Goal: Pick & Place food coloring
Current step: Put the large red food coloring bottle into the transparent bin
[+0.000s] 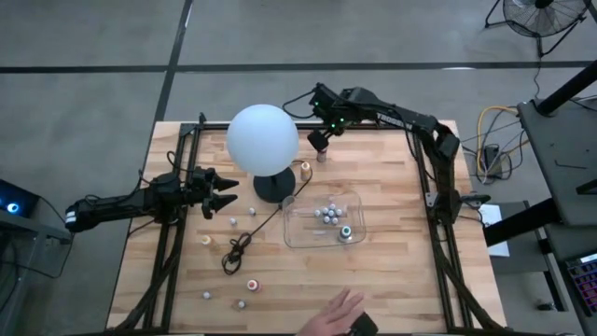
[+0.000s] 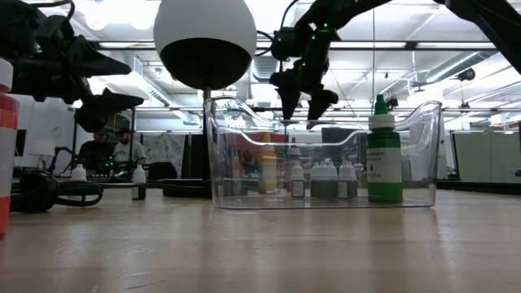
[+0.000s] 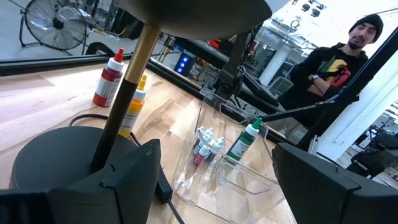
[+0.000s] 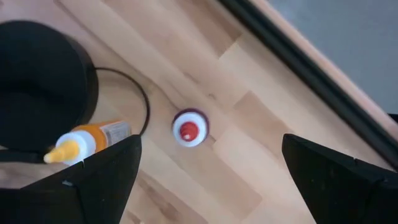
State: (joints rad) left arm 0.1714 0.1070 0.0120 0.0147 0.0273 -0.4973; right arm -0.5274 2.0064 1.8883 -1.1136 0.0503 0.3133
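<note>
Small food coloring bottles are spread over the table. Several stand upright in the clear tray (image 1: 322, 235), among them a green-capped one (image 2: 383, 155). A red-capped bottle (image 4: 189, 130) stands on its base near the far edge (image 1: 323, 157), with an orange one (image 4: 87, 142) next to the lamp base. My right gripper (image 1: 320, 140) hovers above the red-capped bottle, open, fingers on either side and apart from it. My left gripper (image 1: 222, 192) is open, level above the table, left of the lamp base, pointing at it. More bottles (image 1: 232, 221) stand in front of it.
A white globe lamp (image 1: 263, 138) stands on a black round base (image 1: 274, 187); its black cord (image 1: 244, 239) trails toward the near left. Loose bottles (image 1: 253, 285) stand near the near edge. A person's hand (image 1: 338, 311) reaches in over the near edge. A person (image 3: 336, 62) sits beyond the table.
</note>
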